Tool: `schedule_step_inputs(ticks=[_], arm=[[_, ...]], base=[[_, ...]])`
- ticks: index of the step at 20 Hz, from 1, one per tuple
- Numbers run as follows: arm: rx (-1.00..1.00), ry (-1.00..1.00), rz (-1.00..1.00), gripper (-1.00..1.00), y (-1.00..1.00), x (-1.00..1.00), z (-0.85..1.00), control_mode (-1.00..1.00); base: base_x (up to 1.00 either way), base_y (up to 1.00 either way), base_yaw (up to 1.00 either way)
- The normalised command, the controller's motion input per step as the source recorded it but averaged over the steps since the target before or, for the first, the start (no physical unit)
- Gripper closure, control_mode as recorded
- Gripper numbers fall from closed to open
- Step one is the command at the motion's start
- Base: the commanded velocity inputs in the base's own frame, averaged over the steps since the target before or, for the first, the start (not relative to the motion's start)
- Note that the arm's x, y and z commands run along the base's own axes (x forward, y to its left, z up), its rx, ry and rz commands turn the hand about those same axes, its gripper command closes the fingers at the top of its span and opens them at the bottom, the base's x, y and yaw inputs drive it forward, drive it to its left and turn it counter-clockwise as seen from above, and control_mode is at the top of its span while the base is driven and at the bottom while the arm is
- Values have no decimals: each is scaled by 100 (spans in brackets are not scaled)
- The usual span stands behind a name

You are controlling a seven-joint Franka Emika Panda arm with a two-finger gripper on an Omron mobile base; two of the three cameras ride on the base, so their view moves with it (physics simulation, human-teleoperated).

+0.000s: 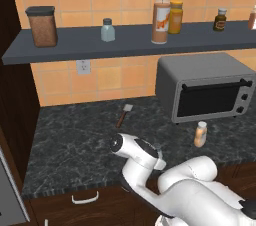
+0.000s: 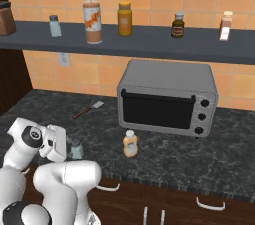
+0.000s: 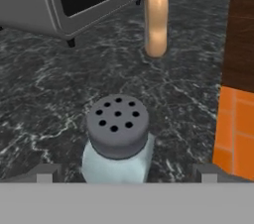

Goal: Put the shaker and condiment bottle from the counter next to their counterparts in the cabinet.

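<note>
End effector [image 3: 124,176] released, jaws wide around shaker [image 3: 117,141] on counter [image 3: 59,84]; centre it, clench below the cap, lift straight.

No legible text, brand, number or sign appears in any view. The tall clear pourer bottle with brown-orange contents [image 2: 92,19] on the long dark slate-grey wall shelf [image 2: 149,42] carries a white and orange label whose markings are too blurred to read. The small dark brown jar [image 2: 178,26] on the same shelf bears a pale label patch, also illegible. The grey metal toaster oven [image 2: 167,97] has three round knobs on its front panel with no readable markings. The white wall outlet plate [image 1: 83,66] below the shelf is unmarked.
</note>
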Motion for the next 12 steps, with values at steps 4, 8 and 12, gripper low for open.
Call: schedule_step_inputs(ticks=[4, 8, 12], arm=[[0, 0, 0, -100, 0, 37, -30, -100], [0, 0, 0, -100, -3, 26, -22, -100], [0, 0, 0, -100, -13, 3, -17, -100]], base=[[0, 0, 0], [0, 0, 0], [0, 0, 0]])
